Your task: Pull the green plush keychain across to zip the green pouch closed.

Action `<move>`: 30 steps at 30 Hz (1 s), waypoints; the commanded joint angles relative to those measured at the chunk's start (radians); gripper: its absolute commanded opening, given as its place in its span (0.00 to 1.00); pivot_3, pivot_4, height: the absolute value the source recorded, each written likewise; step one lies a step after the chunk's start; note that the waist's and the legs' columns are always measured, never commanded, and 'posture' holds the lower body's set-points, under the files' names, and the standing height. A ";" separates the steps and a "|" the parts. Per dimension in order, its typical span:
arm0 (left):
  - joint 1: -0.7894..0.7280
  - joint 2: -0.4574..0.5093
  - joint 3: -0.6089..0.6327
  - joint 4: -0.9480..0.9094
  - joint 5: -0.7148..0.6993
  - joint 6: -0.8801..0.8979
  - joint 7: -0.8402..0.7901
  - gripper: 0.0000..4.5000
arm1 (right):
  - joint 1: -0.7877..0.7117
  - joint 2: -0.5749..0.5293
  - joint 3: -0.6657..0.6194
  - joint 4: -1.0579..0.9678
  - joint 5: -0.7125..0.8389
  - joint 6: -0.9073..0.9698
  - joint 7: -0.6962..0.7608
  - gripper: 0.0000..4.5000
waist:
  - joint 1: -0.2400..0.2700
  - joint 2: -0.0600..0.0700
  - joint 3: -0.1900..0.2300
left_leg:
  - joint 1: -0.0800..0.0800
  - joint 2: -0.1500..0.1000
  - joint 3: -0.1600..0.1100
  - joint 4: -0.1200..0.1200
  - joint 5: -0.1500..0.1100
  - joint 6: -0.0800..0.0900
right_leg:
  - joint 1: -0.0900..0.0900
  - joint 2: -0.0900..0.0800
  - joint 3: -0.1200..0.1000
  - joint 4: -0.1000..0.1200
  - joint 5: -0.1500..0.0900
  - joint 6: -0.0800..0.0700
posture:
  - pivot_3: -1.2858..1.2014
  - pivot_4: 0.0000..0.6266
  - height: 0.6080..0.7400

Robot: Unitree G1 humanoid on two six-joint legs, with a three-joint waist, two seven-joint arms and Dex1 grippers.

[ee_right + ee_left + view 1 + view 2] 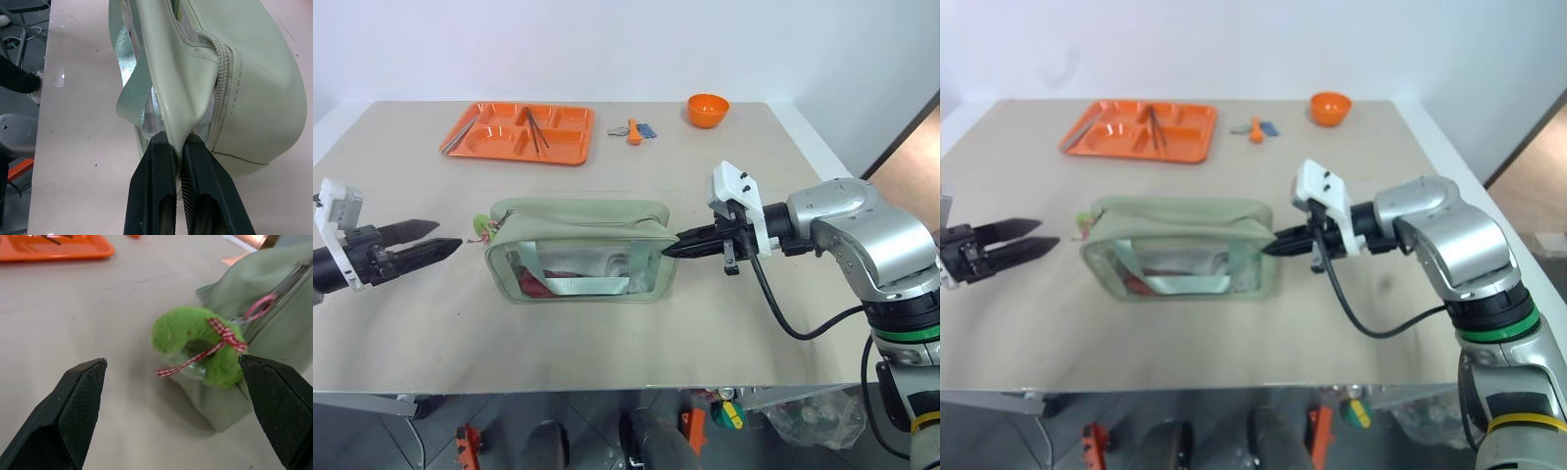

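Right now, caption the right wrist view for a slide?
Right gripper shut on the green pouch end, beside its zipper.

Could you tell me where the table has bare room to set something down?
Free: the near strip in front of the green pouch, and the band between it and the orange tray. Crowded: the far edge with tray, orange bowl and small items.

The pale beige surface carries the green pouch near the middle of the frame. At the upper left an orange tray lies flat; at the upper right sits an orange bowl, with a few small orange and blue items between them.
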State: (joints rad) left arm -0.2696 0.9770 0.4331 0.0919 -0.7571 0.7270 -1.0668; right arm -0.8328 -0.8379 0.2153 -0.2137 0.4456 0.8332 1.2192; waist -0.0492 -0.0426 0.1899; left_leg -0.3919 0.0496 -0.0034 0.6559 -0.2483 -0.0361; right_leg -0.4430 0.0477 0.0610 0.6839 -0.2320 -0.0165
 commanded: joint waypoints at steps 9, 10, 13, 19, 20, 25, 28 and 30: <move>-0.093 -0.061 -0.088 0.048 0.065 -0.032 0.011 1.00 | 0.009 -0.001 -0.024 -0.070 0.022 0.021 -0.020 0.01 | -0.001 0.000 0.000 | 0.000 0.000 0.000 0.000 0.000 0.000 | 0.000 0.001 0.000 0.000 0.000 0.000 | 0.52 0.24 1.00; -0.103 -0.070 -0.096 0.056 0.074 -0.037 0.016 1.00 | 0.012 -0.002 -0.026 -0.074 0.024 0.023 -0.022 0.01 | -0.001 0.000 0.000 | 0.000 0.001 0.000 0.000 0.000 0.000 | 0.000 0.001 0.000 0.000 0.000 -0.001 | 0.52 0.24 1.00; -0.123 -0.088 -0.112 0.066 0.091 -0.046 0.026 1.00 | 0.018 -0.004 -0.031 -0.083 0.030 0.029 -0.028 0.01 | 0.000 0.000 0.000 | 0.000 0.001 0.000 0.000 0.000 0.000 | 0.000 0.001 0.000 0.000 0.000 -0.001 | 0.52 0.24 1.00; -0.130 -0.120 -0.141 0.077 0.118 -0.063 0.026 1.00 | 0.018 -0.002 -0.038 -0.088 0.034 0.036 -0.036 0.01 | 0.000 0.000 0.000 | 0.000 0.001 0.000 0.000 0.000 0.000 | 0.000 0.001 0.000 0.000 0.000 -0.001 | 0.52 0.24 1.00; -0.132 -0.124 -0.143 0.080 0.122 -0.066 0.028 1.00 | 0.018 -0.002 -0.039 -0.088 0.034 0.036 -0.037 0.01 | 0.000 0.000 0.000 | 0.000 0.000 0.000 0.000 0.000 0.000 | 0.000 0.001 0.000 0.000 0.000 -0.001 | 0.52 0.24 1.00; -0.152 -0.166 -0.162 0.090 0.142 -0.087 0.045 1.00 | 0.015 -0.002 -0.040 -0.088 0.040 0.035 -0.043 0.01 | 0.000 0.000 0.000 | 0.000 0.000 0.000 0.000 0.000 0.000 | 0.000 0.001 0.000 0.000 0.001 -0.001 | 0.52 0.24 1.00; -0.168 -0.188 -0.167 0.104 0.159 -0.098 0.059 0.82 | 0.013 -0.001 -0.037 -0.085 0.039 0.032 -0.044 0.00 | 0.000 0.000 0.000 | 0.000 0.000 0.000 0.000 0.000 0.000 | 0.000 0.001 0.000 0.000 0.001 -0.001 | 0.52 0.24 1.00; -0.176 -0.198 -0.166 0.100 0.158 -0.095 0.062 0.67 | 0.013 -0.001 -0.037 -0.085 0.038 0.031 -0.045 0.00 | 0.000 0.000 0.000 | 0.000 0.000 0.000 0.000 0.000 0.000 | 0.000 0.001 0.001 0.000 0.001 -0.001 | 0.52 0.24 1.00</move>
State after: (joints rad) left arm -0.4267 0.7773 0.2585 0.2011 -0.5992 0.6473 -1.0091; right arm -0.8102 -0.8391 0.1967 -0.2629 0.4673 0.8707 1.1738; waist -0.0489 -0.0428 0.1897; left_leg -0.3918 0.0500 -0.0035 0.6560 -0.2483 -0.0361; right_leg -0.4427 0.0485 0.0615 0.6841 -0.2314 -0.0172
